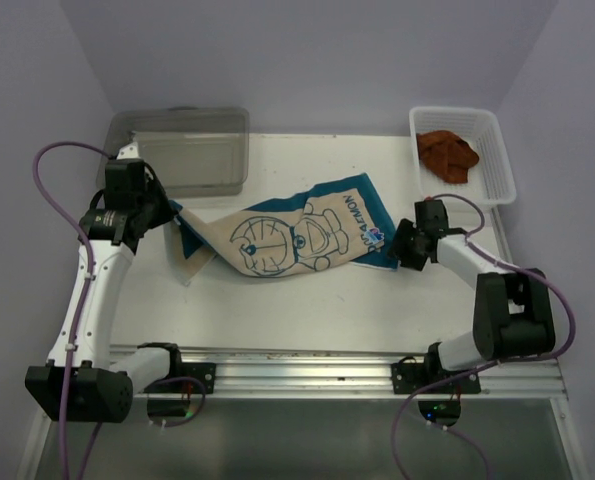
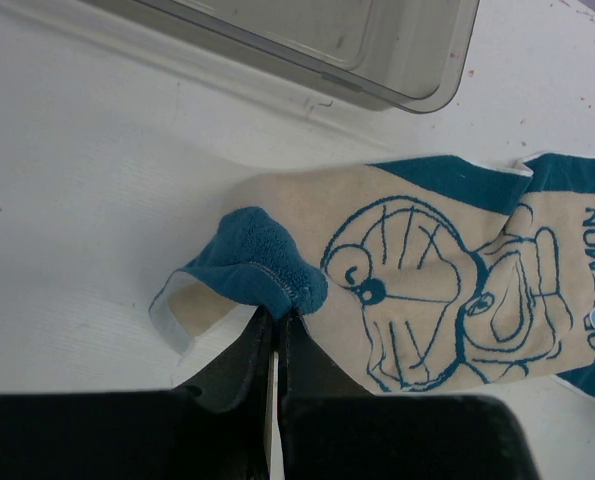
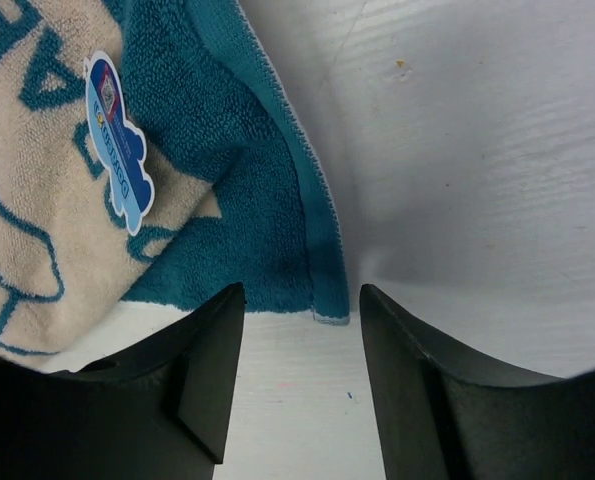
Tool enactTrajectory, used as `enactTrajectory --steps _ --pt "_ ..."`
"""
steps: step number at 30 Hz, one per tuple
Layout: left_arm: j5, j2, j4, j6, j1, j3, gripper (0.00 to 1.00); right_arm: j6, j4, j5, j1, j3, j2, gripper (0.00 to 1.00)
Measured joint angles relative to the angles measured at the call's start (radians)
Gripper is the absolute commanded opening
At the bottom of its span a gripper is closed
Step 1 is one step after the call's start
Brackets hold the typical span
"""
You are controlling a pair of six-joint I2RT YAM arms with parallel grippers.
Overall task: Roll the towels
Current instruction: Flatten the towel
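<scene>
the cream towel point(image 1: 297, 235) lies printed side up across the middle of the counter point(image 1: 307, 300), its left end bunched up where the left tool point(image 2: 277, 320) is pressed together on the blue edge. the right tool point(image 3: 302, 320) stands spread at the towel's right blue corner, the hem between its tips but not gripped. the rust-brown towel point(image 1: 447, 155) sits crumpled in the white basket point(image 1: 499, 165) at the back right corner.

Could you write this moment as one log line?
left gripper shut on cream cloth towel with blue edges | right gripper open at its opposite corner | rust-brown cloth towel in white mesh basket
</scene>
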Motion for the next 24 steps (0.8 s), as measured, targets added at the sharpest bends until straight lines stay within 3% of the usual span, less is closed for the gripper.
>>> enactTrajectory --steps 6,9,12,24 --pt "0.000 -0.005 0.000 0.000 0.000 0.000 0.00 0.037 0.088 -0.035 0.000 -0.047 0.035 0.49" --pt "0.000 -0.005 0.000 0.000 0.000 0.000 0.00 0.054 0.112 -0.028 -0.001 -0.071 0.014 0.60" --pt "0.000 -0.005 0.000 0.000 0.000 0.000 0.00 0.061 0.116 -0.016 0.001 -0.100 -0.024 0.61" --pt "0.000 -0.005 0.000 0.000 0.000 0.000 0.00 0.103 0.128 0.006 0.002 -0.176 -0.102 0.50"
